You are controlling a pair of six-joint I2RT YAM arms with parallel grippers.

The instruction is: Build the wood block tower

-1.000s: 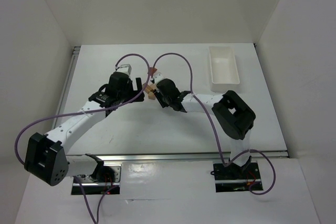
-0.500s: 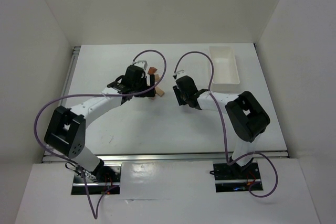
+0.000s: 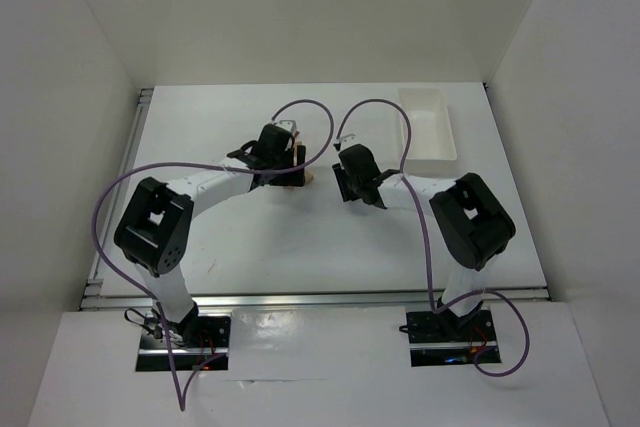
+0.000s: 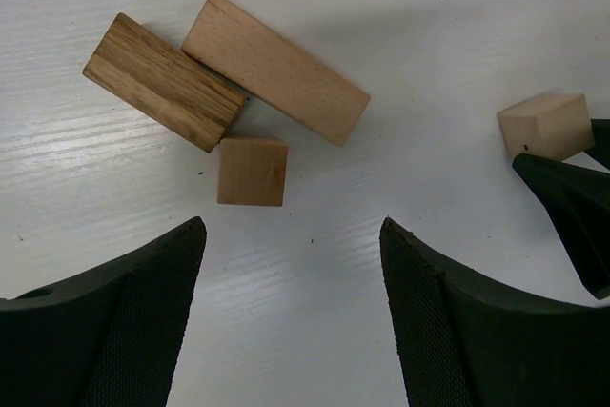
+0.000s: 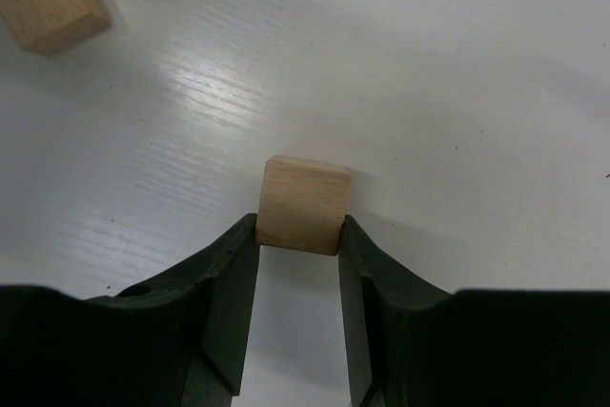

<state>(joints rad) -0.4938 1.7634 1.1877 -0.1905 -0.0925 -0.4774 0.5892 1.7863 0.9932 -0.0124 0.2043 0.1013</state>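
We see the white surface [image 3: 250,237], with the white tray [image 3: 403,132] at its far right. The left pincer [image 4: 291,235] hangs spread above the wood blocks [image 3: 303,178], which lie flat mid-surface: a long pale block [image 4: 276,69] touching a darker block [image 4: 162,83], with a small cube [image 4: 253,171] just beside them. Near them, the right pincer [image 5: 297,235] pinches a pale cube [image 5: 303,202] — on the surface or just above it, we cannot tell.

left hand [image 3: 286,169] beside wood blocks [image 3: 304,178], white tray [image 3: 428,129]
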